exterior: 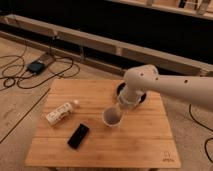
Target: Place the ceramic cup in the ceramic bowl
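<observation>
The ceramic cup (111,118), small, pale pinkish-white and dark inside, is near the middle of the wooden table (145,142). My gripper (122,106) comes down from the white arm and is shut on the cup's right rim, holding it a little above the tabletop. The ceramic bowl (141,98), dark and shallow, sits just behind and to the right of the cup near the table's back edge. The arm covers most of the bowl.
A white plastic bottle with a label (61,112) lies on its side at the table's left. A flat black object (78,136) lies in front of it. Cables and a dark box (36,66) lie on the floor to the left.
</observation>
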